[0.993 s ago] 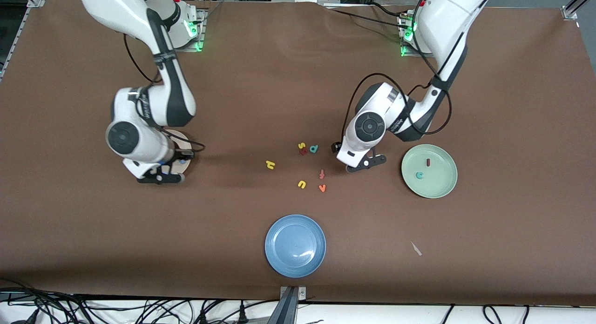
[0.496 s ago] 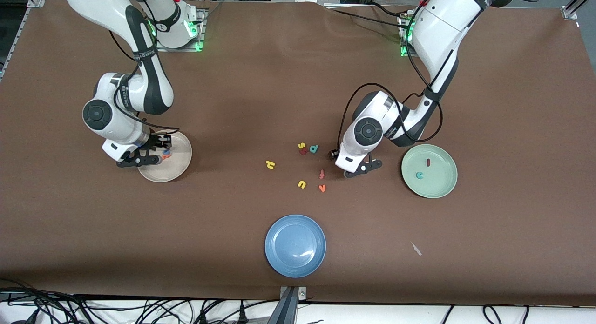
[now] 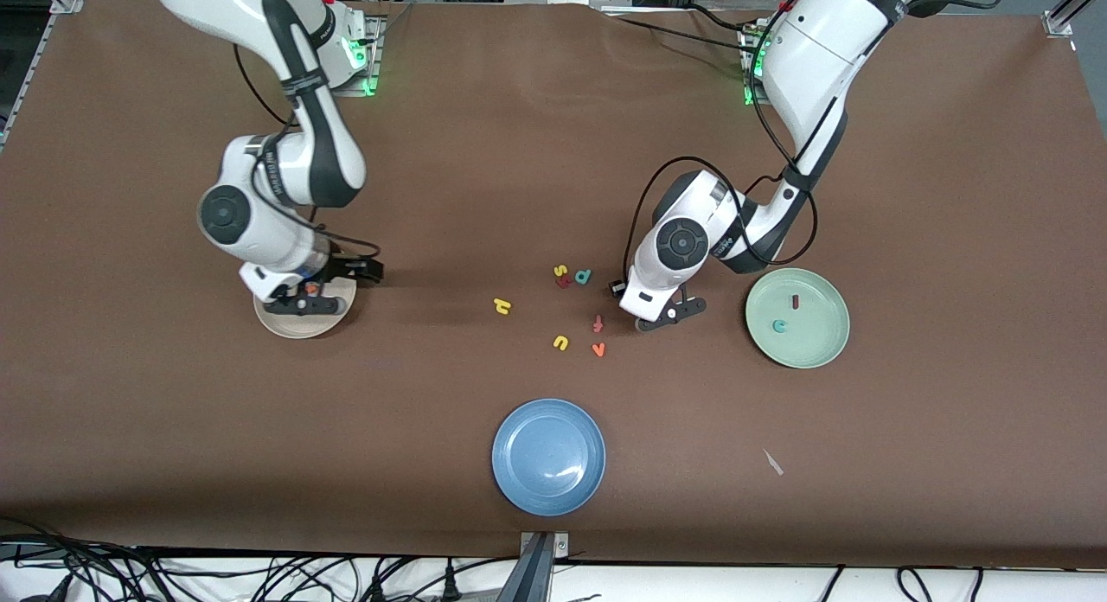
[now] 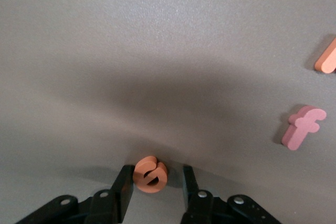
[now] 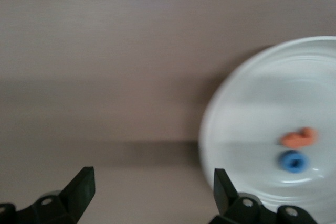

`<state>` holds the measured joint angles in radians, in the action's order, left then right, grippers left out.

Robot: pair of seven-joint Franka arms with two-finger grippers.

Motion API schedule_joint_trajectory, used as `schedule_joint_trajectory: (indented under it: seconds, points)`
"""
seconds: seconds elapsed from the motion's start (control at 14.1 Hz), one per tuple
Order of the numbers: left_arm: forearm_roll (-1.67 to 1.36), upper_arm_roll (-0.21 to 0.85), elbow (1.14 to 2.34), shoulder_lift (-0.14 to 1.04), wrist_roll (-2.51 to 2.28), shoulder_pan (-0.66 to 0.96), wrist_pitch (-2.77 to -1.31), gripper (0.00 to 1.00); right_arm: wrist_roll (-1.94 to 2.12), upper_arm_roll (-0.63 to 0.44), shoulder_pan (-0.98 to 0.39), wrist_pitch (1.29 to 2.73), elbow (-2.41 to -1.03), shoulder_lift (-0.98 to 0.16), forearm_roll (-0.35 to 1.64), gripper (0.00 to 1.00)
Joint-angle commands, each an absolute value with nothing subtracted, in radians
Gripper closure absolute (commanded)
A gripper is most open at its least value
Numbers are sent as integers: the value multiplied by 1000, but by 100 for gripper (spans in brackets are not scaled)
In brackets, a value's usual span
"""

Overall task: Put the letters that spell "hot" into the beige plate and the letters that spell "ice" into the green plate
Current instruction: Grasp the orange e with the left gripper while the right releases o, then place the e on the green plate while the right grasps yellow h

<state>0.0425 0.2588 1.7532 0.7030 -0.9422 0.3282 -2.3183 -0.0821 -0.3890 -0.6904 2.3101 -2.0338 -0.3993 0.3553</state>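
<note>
My left gripper (image 3: 664, 315) is down at the table between the loose letters and the green plate (image 3: 813, 342). The orange e (image 4: 150, 174) stands between its fingers, touching one finger (image 4: 125, 182) with a gap to the other, so the left gripper (image 4: 157, 171) is still open. The dark red i (image 3: 795, 302) and teal c (image 3: 779, 326) lie in the green plate. My right gripper (image 3: 303, 304) hangs open and empty over the beige plate (image 3: 285, 325). The orange t (image 5: 298, 138) and blue o (image 5: 293, 161) lie in that plate (image 5: 236, 129). The yellow h (image 3: 502, 305) lies on the table.
Loose letters lie mid-table: yellow s (image 3: 560, 271), teal d (image 3: 583, 277), salmon f (image 3: 598, 323), yellow u (image 3: 561, 342), orange v (image 3: 598, 349). A blue plate (image 3: 548, 456) sits nearer the front camera. A pale scrap (image 3: 772, 462) lies toward the left arm's end.
The right gripper has opened wide and swung about over the beige plate. The left gripper has sunk slightly toward the loose letters and its fingers have narrowed around the orange e.
</note>
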Motion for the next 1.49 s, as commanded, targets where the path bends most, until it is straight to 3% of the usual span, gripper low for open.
schedule_joint_trajectory:
  seconds: [0.0,0.07,0.35,0.78,0.99,1.42]
  points:
    - [34,253,1758,712,-951,334,-2333,88,-106,-364,-736,2293,-1951,-463,368,0]
    - [35,253,1758,709,-948,334,-2333,100,-100,-364,-770,2293,-1928,-478,368,0]
    - [37,253,1753,654,-939,316,-2262,100,56,-364,-885,2302,-1829,-584,350,0]
    - [38,245,1743,551,-735,171,-2024,100,267,-359,-910,2321,-1715,-682,333,0]
    - [66,245,1746,528,-574,56,-1953,100,273,-342,-910,2411,-1686,-727,339,0]
    - [92,247,1755,592,-308,-115,-1945,100,276,-298,-910,2490,-1684,-762,333,1]
